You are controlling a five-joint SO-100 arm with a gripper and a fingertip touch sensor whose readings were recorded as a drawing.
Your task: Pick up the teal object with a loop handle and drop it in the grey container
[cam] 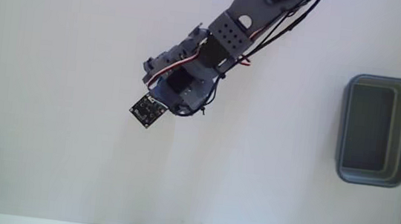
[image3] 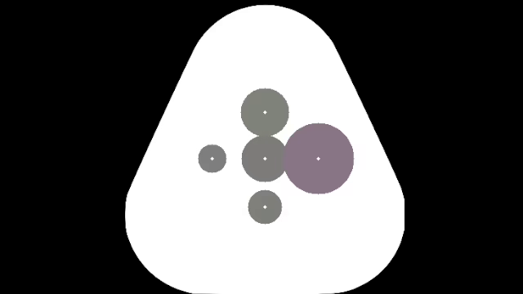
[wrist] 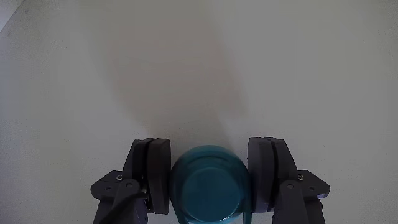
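While one hand [wrist: 210, 180] pinches one teal disc [wrist: 210, 186] (wrist view) | one grey tub [cam: 376, 130] stands apart

- One small round teal-blue disc [wrist: 208, 186], seen in the wrist view
- One rectangular grey-teal plastic tub with rounded corners [cam: 349, 127], seen in the fixed view
- One dark blue-grey robot arm [cam: 227, 40]
- One two-finger gripper [wrist: 209, 180]
- One white table [cam: 65, 46]
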